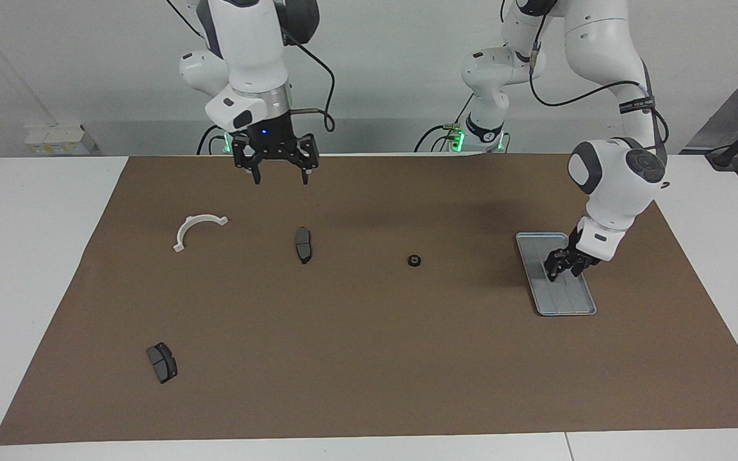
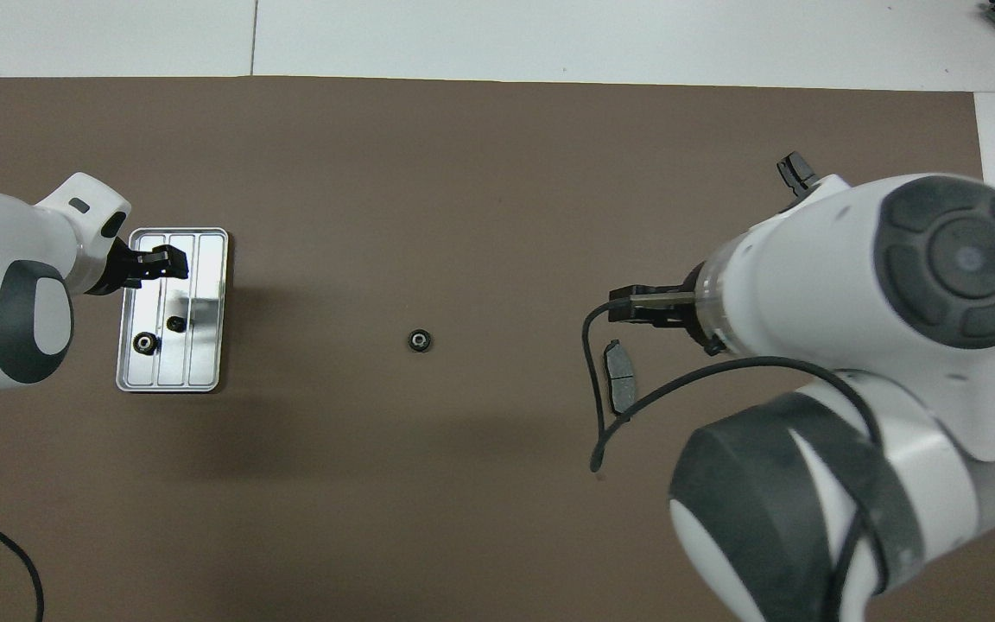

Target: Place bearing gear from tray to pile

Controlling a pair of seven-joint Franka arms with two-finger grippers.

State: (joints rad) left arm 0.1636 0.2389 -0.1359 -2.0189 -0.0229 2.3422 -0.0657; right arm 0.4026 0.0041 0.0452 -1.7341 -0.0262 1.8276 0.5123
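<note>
Toward the left arm's end of the brown mat (image 1: 369, 384), the tray (image 1: 574, 307) holds two small dark gears (image 2: 145, 343); the left gripper (image 1: 563, 269) hangs low over the tray, its fingers partly open, though I cannot tell whether they are moving. Mid-table lies another bearing gear (image 1: 414, 260). Toward the right arm's end, the right gripper (image 1: 279, 174) moves raised, fingers spread, above the brake pad (image 1: 303, 244), the white bracket (image 1: 197, 230) and a second brake pad (image 1: 162, 362).

We see tabletop (image 1: 369, 358): tray (image 1: 571, 307) under left claw (image 1: 564, 269); gear (image 1: 414, 260), brake pads (image 1: 303, 244), bracket (image 1: 197, 229) toward right claw (image 1: 275, 168).
</note>
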